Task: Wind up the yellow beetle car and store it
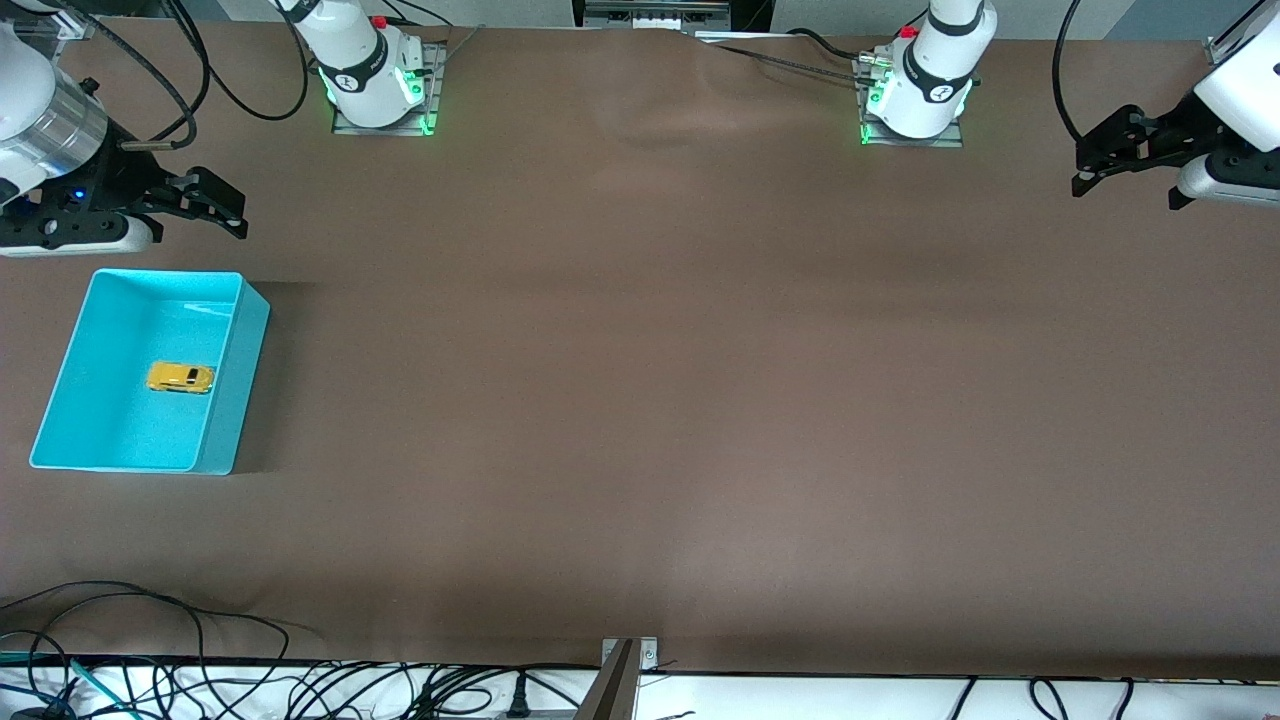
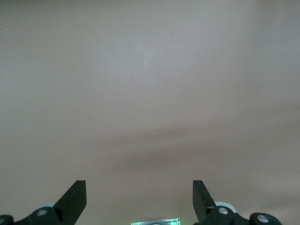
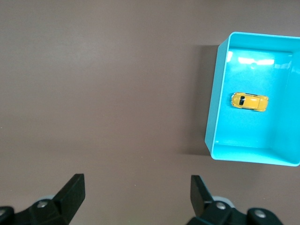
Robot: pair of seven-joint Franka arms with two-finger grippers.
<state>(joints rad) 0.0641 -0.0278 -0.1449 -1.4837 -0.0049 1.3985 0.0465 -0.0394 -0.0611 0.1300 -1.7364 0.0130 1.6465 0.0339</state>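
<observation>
1. Firstly, the right gripper (image 1: 215, 205) hung with its fingers spread wide and empty, over bare table just beside the rim of the turquoise bin (image 1: 245, 330) that lies farthest from the front camera.
2. Below and ahead of that gripper, the yellow beetle car (image 1: 180, 377) sat on the bin's floor, clear of the walls.
3. The car looked tiny, light, rigid and glossy, so it would probably slip; pinching across its flat sides, low over the wheels, seemed the safest hold.
4. Finally, the left gripper (image 1: 1100, 160) waited wide and empty over bare table at its own end, well apart from the bin.
</observation>
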